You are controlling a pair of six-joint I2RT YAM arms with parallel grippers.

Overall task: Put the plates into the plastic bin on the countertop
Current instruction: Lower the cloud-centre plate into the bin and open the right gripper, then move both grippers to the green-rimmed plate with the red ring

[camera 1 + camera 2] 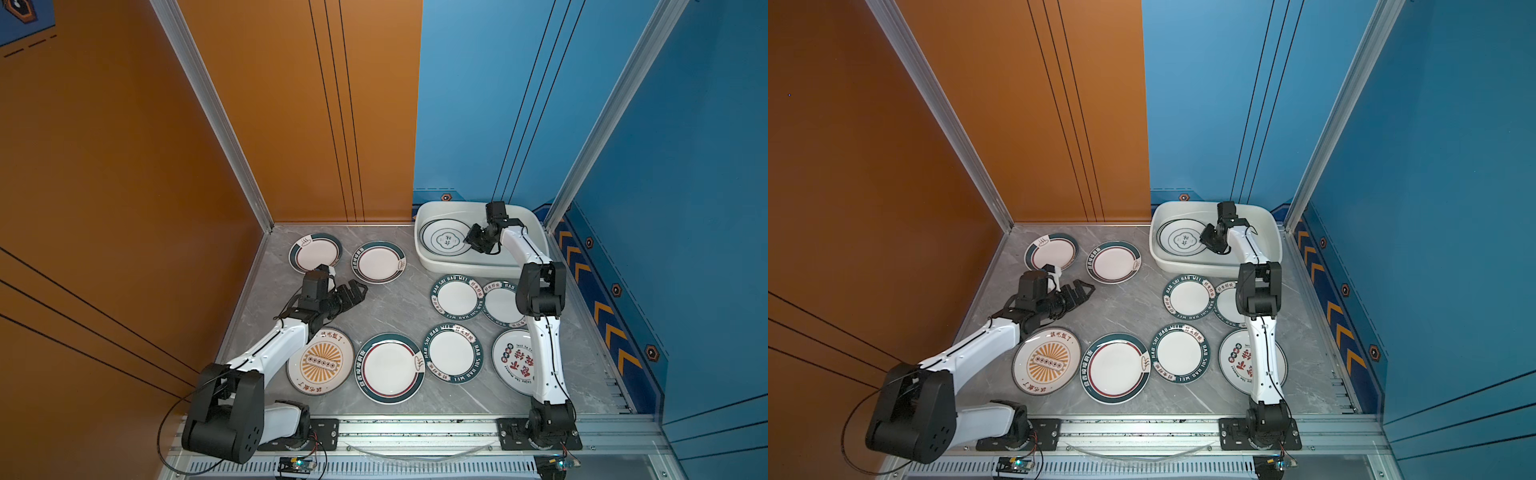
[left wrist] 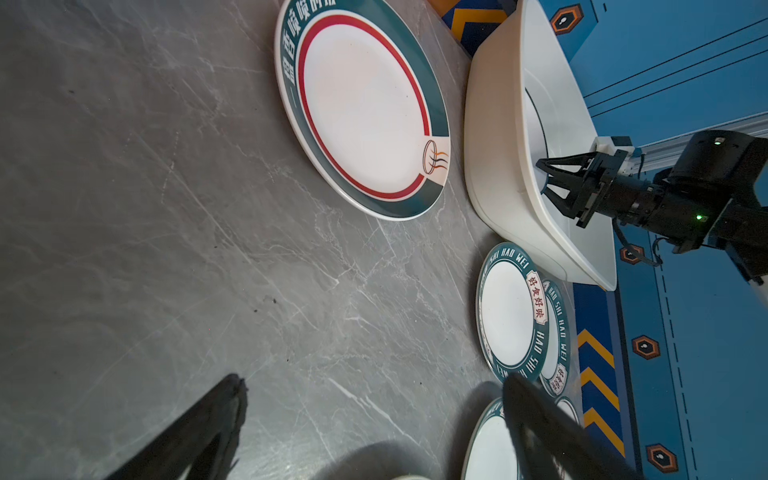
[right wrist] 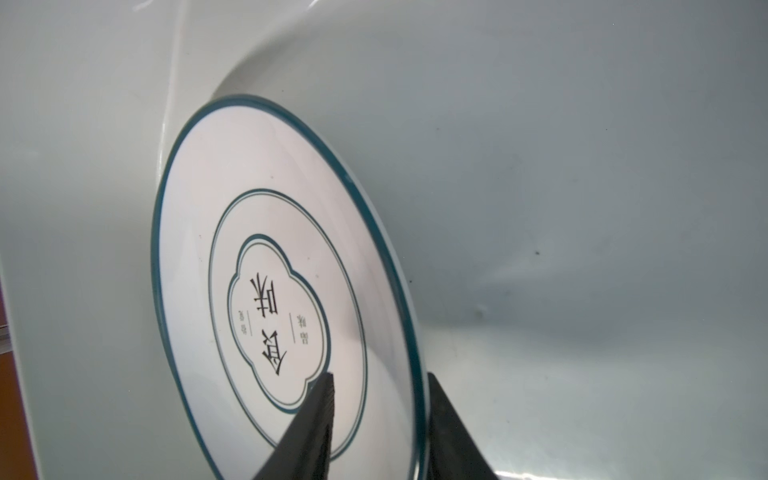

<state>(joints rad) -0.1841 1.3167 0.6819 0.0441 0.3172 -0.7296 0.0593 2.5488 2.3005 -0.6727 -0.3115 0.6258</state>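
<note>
Bin: your white glossy rectangular plastic bin stands at the far right corner of the grey marble-patterned surface, against the blue wall.
Bin contents: one round white plate with a thin dark green edge line and black characters in a lobed frame lies at the bin's left end in both top views. You cannot tell whether it lies fully flat.
Right pincer: your right pincer reaches down into the bin. Its jaws are parted astride that plate's rim, one finger over the face and one outside the edge, with a gap showing.
Plates just outside the bin: two white plates with dark green "HAO SHI HAO WEI" rims lie in front of the bin, rims overlapping.
Near row: a third lettered-rim plate, a red-character plate partly behind the right arm, a large green-and-red-ringed plate and an orange sunburst plate.
Far left: two green-rimmed plates with a steaming-bowl mark lie side by side.
Left pincer: your left pincer is spread wide, grips nothing and hovers over bare surface near those two plates.
</note>
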